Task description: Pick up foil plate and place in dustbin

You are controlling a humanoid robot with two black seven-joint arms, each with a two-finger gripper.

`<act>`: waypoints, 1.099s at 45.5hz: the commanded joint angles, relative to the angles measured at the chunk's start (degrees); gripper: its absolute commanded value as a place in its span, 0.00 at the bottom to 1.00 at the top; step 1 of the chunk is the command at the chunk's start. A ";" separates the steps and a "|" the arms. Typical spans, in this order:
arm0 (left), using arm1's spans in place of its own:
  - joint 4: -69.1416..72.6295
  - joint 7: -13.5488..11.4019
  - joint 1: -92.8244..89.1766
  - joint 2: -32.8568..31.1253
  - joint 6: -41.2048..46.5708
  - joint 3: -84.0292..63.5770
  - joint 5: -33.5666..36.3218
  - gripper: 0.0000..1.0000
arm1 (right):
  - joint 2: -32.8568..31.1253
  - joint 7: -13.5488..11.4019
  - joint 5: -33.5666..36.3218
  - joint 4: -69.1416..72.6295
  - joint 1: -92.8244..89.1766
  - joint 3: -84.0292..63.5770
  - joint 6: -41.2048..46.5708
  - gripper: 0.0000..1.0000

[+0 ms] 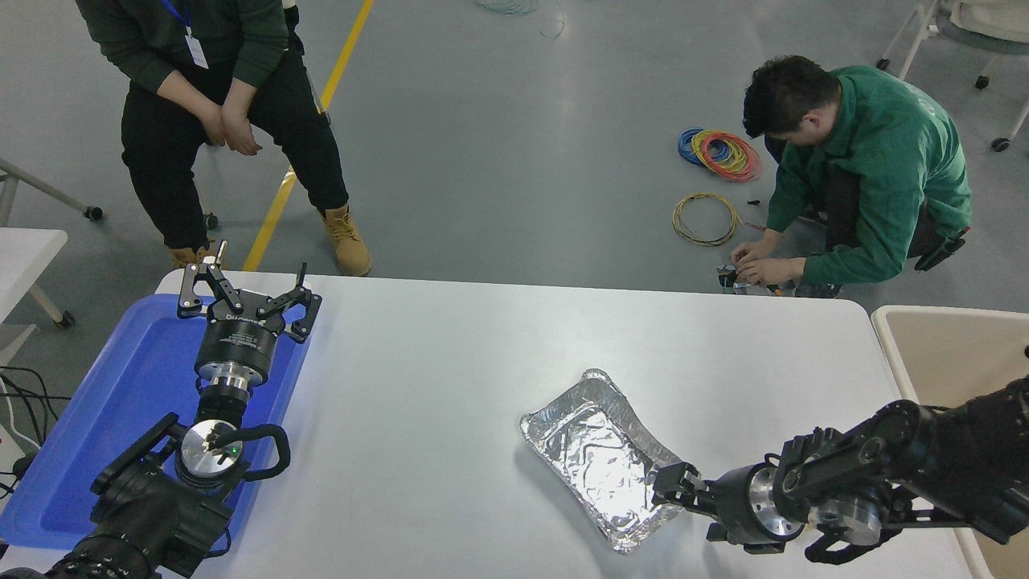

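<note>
My right gripper is clamped on the near right rim of the foil plate, which lies flat on the table just ahead of my fingers; the dustbin stands off to my right; my left gripper is parked splayed wide over the blue tray.
</note>
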 commanded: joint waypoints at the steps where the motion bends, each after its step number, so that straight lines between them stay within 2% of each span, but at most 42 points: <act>1: 0.00 -0.05 0.00 0.06 -0.03 0.00 0.00 1.00 | 1.29 0.06 -0.66 -1.31 -0.66 -0.05 -1.46 0.68; 8: 0.00 -0.05 0.00 0.06 -0.03 0.00 0.00 1.00 | 2.52 0.14 -1.02 -2.19 -1.72 -0.13 -1.73 0.53; 13: 0.00 0.03 0.00 -0.03 -0.03 0.00 0.00 1.00 | 3.13 0.14 -1.02 -2.28 -2.07 -0.13 -1.73 0.35; 27: 0.00 -0.05 0.00 -0.03 0.06 0.00 0.00 1.00 | 4.10 0.14 -1.02 -2.98 -1.98 -0.75 -1.82 0.00; 50: 0.00 0.03 0.00 0.06 -0.03 0.00 0.00 1.00 | 3.66 0.14 -0.84 -2.36 3.19 -3.47 -1.56 0.00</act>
